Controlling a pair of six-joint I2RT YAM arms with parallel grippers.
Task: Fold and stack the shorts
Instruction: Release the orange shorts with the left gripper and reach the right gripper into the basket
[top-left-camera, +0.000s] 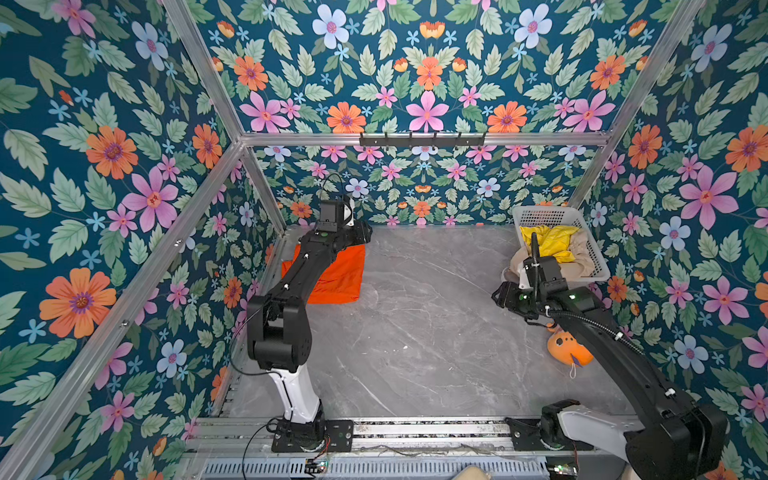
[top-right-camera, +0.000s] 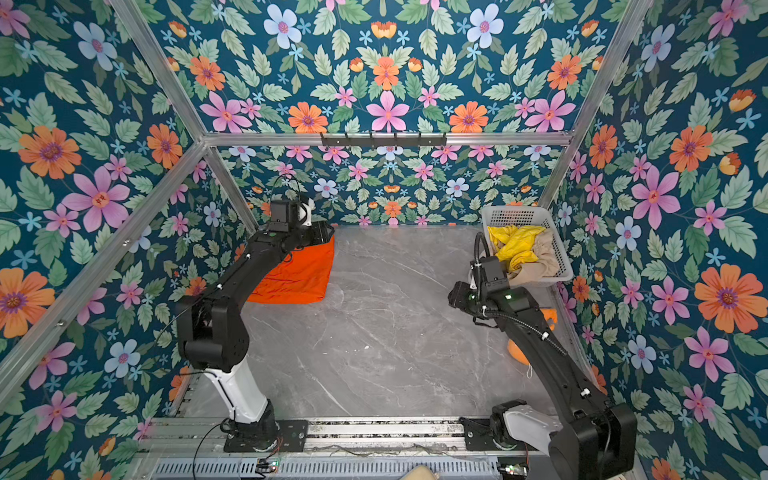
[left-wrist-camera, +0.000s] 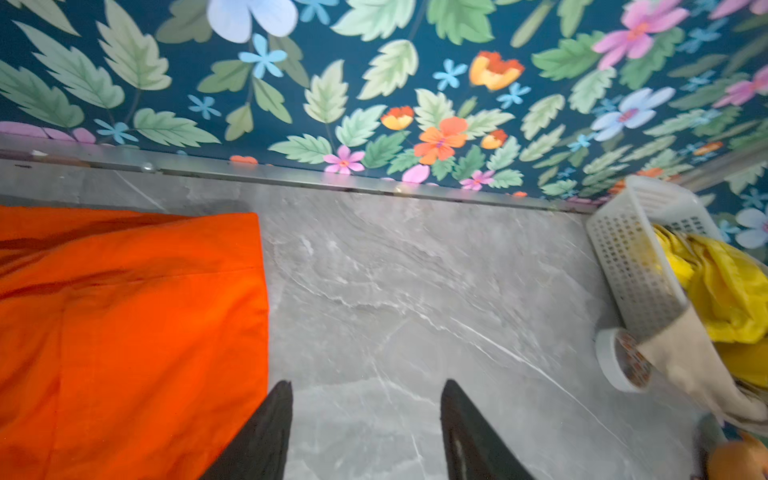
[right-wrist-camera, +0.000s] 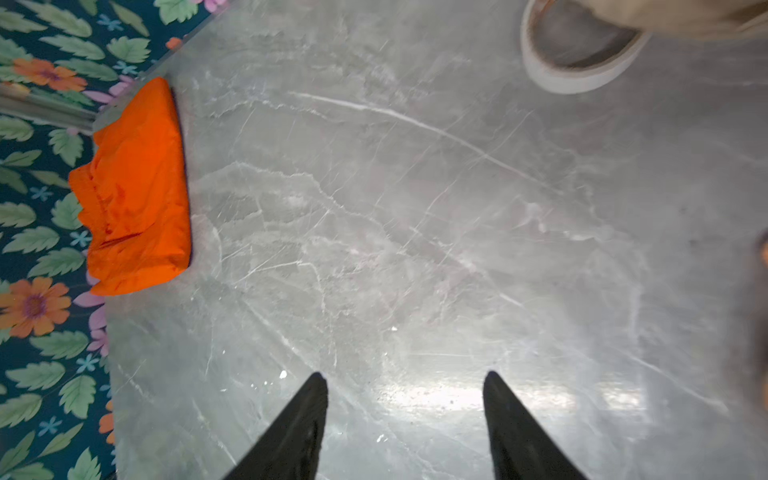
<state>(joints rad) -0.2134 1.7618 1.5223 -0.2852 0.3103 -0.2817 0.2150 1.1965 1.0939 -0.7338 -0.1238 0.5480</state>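
My left gripper (left-wrist-camera: 365, 384) is hovering parted and empty beside the folded orange shorts (left-wrist-camera: 124, 311); my right gripper (right-wrist-camera: 404, 376), also parted, is probably fetching the yellow shorts (top-left-camera: 548, 241) next.

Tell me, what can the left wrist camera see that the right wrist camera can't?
Only the left wrist camera shows the white basket with the yellow shorts inside, and the left gripper, open over bare table. Only the right wrist camera shows the right gripper, open too, and the whole folded bundle of the orange shorts, which the left wrist view cuts off. Both show the orange shorts, the grey table, the white tape roll and a bit of the beige shorts.
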